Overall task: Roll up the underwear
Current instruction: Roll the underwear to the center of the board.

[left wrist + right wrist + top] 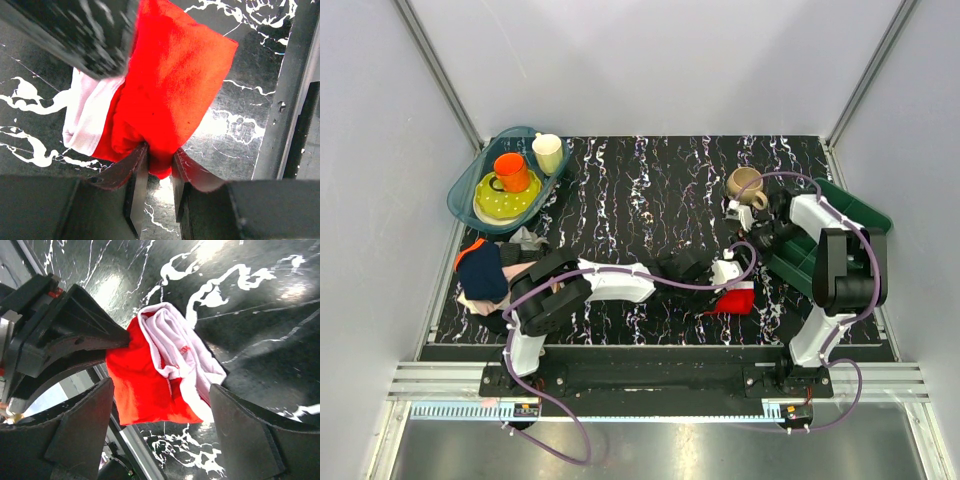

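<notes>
Though bunched, soft red underwear (170, 85) (white-banded)

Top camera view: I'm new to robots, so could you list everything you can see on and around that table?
table: one, black marble with white veins, centre.
underwear: one, red with white trim, bunched up, near middle-right.
clothes pile: one, navy, beige and orange, left edge.
basin: one, teal, far left corner.
plate: one, yellow-green, in the basin.
orange cup: one, orange, in the basin.
pale cup: one, cream, at the basin's far end.
mug: one, tan, far right.
bin: one, dark green, right edge.
left pincer: one, black, pinching the underwear.
right pincer: one, black, open, facing the underwear.
</notes>
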Robot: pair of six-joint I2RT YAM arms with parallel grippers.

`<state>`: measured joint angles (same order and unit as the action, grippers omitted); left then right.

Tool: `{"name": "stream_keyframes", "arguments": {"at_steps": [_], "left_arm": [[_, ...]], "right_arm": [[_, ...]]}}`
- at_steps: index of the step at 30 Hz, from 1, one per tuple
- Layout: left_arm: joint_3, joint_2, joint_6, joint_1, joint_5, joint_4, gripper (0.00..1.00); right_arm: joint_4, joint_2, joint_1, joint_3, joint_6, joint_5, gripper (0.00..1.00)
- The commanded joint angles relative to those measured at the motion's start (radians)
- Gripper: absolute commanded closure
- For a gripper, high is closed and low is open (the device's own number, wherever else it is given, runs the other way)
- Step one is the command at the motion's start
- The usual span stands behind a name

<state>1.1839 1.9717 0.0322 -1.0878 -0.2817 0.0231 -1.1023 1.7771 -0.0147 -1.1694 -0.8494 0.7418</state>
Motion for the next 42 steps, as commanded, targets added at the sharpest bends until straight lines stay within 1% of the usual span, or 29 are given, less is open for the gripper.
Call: {"name": "stream_keyframes", "arguments": {"at_steps": [1, 3, 8, 13, 16, 20, 23, 24, 26, 28, 29, 31, 32, 34, 35, 36, 38, 39, 42], "left_arm": [[-0.053, 0.049, 0.014, 0.022, 0.121, -0.092, 0.70], [-0.046, 0.053, 0.012, 0.022, 0.115, -0.097, 0.70], [-0.040, 0.064, 0.015, 0.022, 0.101, -0.107, 0.69], [-0.033, 0.067, 0.012, 0.023, 0.084, -0.115, 0.68], [-0.023, 0.076, 0.012, 0.025, 0.070, -0.120, 0.68], [-0.007, 0.082, 0.017, 0.031, 0.036, -0.140, 0.68], [0.031, 0.098, 0.020, 0.045, -0.028, -0.178, 0.67], [0.040, 0.104, 0.024, 0.048, -0.037, -0.210, 0.67], [0.068, 0.116, 0.029, 0.060, -0.085, -0.238, 0.67], [0.080, 0.128, 0.023, 0.081, -0.125, -0.262, 0.67], [0.083, 0.130, 0.021, 0.088, -0.158, -0.268, 0.67], [0.114, 0.144, 0.026, 0.104, -0.175, -0.313, 0.67], [0.132, 0.151, 0.032, 0.109, -0.189, -0.336, 0.67], [0.195, 0.177, 0.049, 0.120, -0.201, -0.416, 0.67], [0.216, 0.187, 0.054, 0.124, -0.214, -0.469, 0.66], [0.265, 0.206, 0.058, 0.131, -0.220, -0.492, 0.66], [0.313, 0.228, 0.067, 0.134, -0.234, -0.564, 0.65], [0.360, 0.248, 0.075, 0.135, -0.235, -0.586, 0.65], [0.416, 0.283, 0.086, 0.135, -0.244, -0.652, 0.64]], "right_arm": [[0.032, -0.034, 0.051, -0.078, 0.076, -0.006, 0.15], [0.032, -0.048, 0.065, -0.088, 0.081, 0.004, 0.16], [-0.019, -0.116, 0.078, -0.127, 0.067, 0.085, 0.16], [-0.027, -0.212, 0.102, -0.121, 0.082, 0.097, 0.18], [-0.021, -0.254, 0.145, -0.098, 0.098, 0.084, 0.22], [-0.027, -0.346, 0.215, -0.049, 0.030, 0.079, 0.22], [-0.125, -0.468, 0.222, 0.035, -0.222, 0.097, 0.21], [-0.129, -0.499, 0.222, 0.065, -0.329, 0.078, 0.20], [-0.125, -0.591, 0.223, 0.149, -0.454, 0.059, 0.19], [-0.103, -0.651, 0.223, 0.191, -0.494, 0.050, 0.19], [-0.108, -0.707, 0.223, 0.224, -0.546, 0.054, 0.19], [-0.139, -0.763, 0.225, 0.252, -0.627, 0.080, 0.19], [-0.163, -0.810, 0.223, 0.281, -0.763, 0.093, 0.18], [-0.246, -0.847, 0.223, 0.321, -0.917, 0.126, 0.19], [-0.269, -0.876, 0.223, 0.365, -1.071, 0.137, 0.18], [-0.304, -0.886, 0.222, 0.391, -1.144, 0.160, 0.16], [-0.301, -0.906, 0.222, 0.457, -1.287, 0.185, 0.14], [-0.265, -0.909, 0.222, 0.477, -1.312, 0.186, 0.13], [-0.165, -0.909, 0.217, 0.522, -1.312, 0.168, 0.13]]}}
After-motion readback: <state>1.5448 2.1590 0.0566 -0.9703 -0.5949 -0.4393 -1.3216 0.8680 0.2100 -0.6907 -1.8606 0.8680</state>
